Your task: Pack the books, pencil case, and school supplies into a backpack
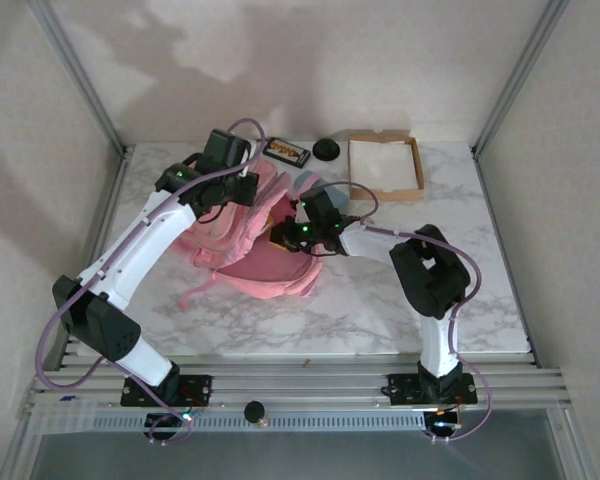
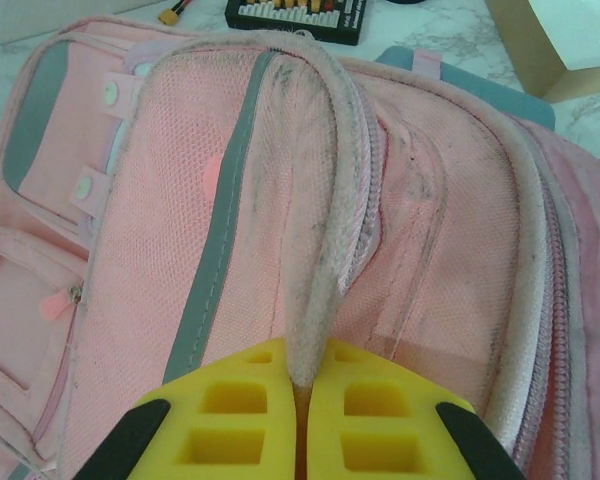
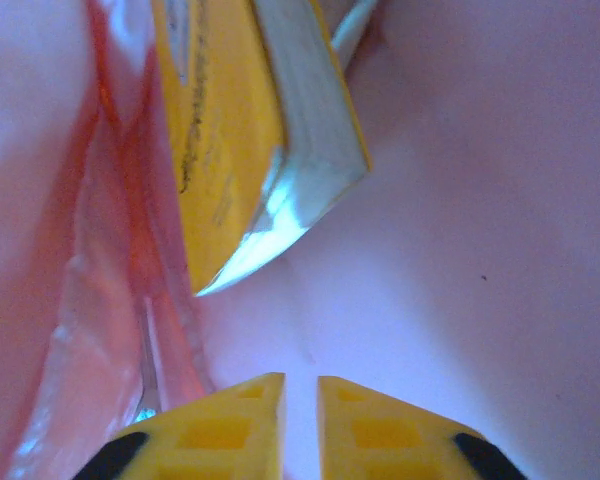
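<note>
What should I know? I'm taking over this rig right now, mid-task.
Left gripper: shut on a pink strip of the backpack, at its opening.
Right gripper: inside the backpack, jaws nearly together, empty.
Yellow book: inside the backpack, clear of the jaws.
Black tray of small parts: on the table behind the backpack.
Done: yellow book packed. Left: closing the backpack.

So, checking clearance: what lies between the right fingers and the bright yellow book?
Only the lining of the pink fabric backpack, in the right wrist view; right fingers and yellow book stand apart.
</note>
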### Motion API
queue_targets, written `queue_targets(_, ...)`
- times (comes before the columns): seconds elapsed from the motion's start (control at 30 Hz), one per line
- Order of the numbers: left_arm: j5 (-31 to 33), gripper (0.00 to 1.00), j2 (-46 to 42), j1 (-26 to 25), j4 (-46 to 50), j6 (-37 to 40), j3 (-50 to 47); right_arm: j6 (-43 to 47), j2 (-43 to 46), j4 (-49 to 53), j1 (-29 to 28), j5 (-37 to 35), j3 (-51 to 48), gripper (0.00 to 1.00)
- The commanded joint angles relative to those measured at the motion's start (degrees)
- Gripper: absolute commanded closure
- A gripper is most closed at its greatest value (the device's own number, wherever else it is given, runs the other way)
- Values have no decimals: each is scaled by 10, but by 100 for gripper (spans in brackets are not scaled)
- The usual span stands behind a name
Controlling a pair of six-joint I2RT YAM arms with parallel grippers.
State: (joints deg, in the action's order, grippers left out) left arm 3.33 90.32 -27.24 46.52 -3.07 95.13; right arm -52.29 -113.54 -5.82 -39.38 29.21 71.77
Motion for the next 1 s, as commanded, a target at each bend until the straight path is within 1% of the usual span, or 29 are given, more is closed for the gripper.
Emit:
queue_targets(0.0,-14,100,-16,4,-56,-10,13,-26,-36,-33,-1,-36,25,92)
queue_targets(0.07,-28,100,-17,4,-55,-12,10,-32,-51,-54,0,-52,47,95)
queue_targets(0.13,-39,100,-17,4,-58,-16,2,-25,-74,-43,0,-86,86,95)
queue_targets(0.17,-43,100,-18,4,-60,-18,-2,-25,-87,-44,1,-91,102,95)
queue_targets(0.23,-45,100,-18,4,-67,-26,-9,-27,-112,-81,6,-86,127,95)
queue_targets(0.27,-46,100,-16,4,-67,-31,-9,-30,-120,-80,8,-88,142,95)
queue_targets(0.3,-53,100,-11,4,-68,-39,-9,-28,-126,-73,9,-87,155,93)
queue_targets(0.37,-74,100,-5,4,-71,-51,-6,-10,-126,-38,11,-96,174,82)
queue_targets(0.4,-73,100,-3,3,-76,-65,-8,-2,-120,-20,14,-99,171,80)
queue_targets(0.47,-68,100,-2,3,-100,-102,-22,2,-86,-26,26,-87,125,79)
queue_targets(0.53,-74,100,4,2,-134,-139,-43,13,-25,-45,35,-81,47,75)
queue_targets(0.57,-76,100,13,1,-145,-156,-48,31,7,-36,37,-85,15,72)
queue_targets(0.67,-64,100,40,-5,-181,-216,-55,72,93,37,38,-127,-55,67)
queue_targets(0.77,-75,100,76,-15,-227,-267,-57,95,178,81,45,-172,-121,65)
queue_targets(0.83,-85,100,108,-26,-236,-281,-39,107,218,140,49,-212,-136,64)
queue_targets(0.9,-89,99,138,-44,-229,-270,-14,111,253,164,62,-205,-151,61)
queue_targets(0.93,-87,90,151,-53,-211,-261,1,118,266,178,63,-210,-150,60)
queue_targets(0.97,-83,83,159,-57,-195,-253,9,128,275,197,59,-220,-145,59)
